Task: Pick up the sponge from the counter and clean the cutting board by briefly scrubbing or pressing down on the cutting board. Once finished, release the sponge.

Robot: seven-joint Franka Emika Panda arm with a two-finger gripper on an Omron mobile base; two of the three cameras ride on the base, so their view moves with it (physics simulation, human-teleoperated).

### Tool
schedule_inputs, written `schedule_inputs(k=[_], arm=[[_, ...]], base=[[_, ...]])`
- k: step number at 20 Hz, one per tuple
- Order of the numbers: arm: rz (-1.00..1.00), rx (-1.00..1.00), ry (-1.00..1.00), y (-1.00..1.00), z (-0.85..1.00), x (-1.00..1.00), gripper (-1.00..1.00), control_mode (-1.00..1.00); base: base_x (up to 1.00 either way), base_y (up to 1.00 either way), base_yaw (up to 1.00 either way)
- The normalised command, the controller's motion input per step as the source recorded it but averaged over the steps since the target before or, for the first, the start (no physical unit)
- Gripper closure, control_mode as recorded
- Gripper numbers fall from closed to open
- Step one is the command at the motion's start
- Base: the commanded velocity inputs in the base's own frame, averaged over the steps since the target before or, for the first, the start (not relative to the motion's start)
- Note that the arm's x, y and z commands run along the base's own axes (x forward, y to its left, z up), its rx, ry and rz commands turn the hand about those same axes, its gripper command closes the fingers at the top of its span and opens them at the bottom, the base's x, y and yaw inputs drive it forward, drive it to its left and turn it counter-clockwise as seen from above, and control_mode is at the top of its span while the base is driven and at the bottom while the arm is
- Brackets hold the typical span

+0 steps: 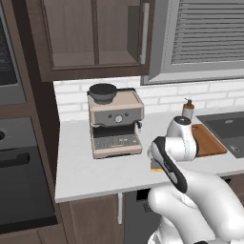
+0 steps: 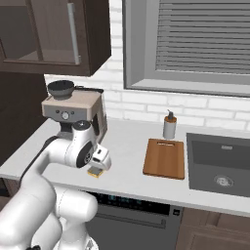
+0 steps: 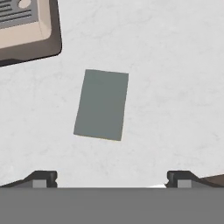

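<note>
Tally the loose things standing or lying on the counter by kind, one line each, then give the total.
Sponge: 1
Cutting board: 1
Coffee machine: 1
Soap dispenser bottle: 1
Total: 4

Counter (image 2: 127,146) carries coffee machine (image 1: 116,124), sponge (image 3: 101,105), cutting board (image 2: 165,157), soap bottle (image 2: 169,125); sink (image 2: 222,163) inset.
</note>
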Motion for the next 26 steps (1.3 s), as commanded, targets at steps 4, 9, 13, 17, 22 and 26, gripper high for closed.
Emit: schedule_inputs(k=[4, 9, 13, 17, 22, 26], arm=[[0.0, 0.0, -0.01, 0.05, -0.37, 0.07, -1.0, -1.0], [0.0, 0.0, -0.05, 0.1, -0.43, 0.0, -1.0, -1.0], [0.0, 0.0, -0.06, 0.11, -0.37, 0.0, -1.0, -1.0], [0.0, 0.0, -0.08, 0.09, -0.38, 0.0, -1.0, -1.0], [0.0, 0.0, -0.12, 0.06, -0.39, 0.0, -1.0, -1.0], [0.0, 0.0, -0.11, 0.06, -0.41, 0.0, -1.0, -1.0]], base=[[0.0, 0.0, 0.0], [0.0, 0.0, 0.0], [0.0, 0.0, 0.0], [0.0, 0.0, 0.0], [0.0, 0.0, 0.0], [0.0, 0.0, 0.0]])
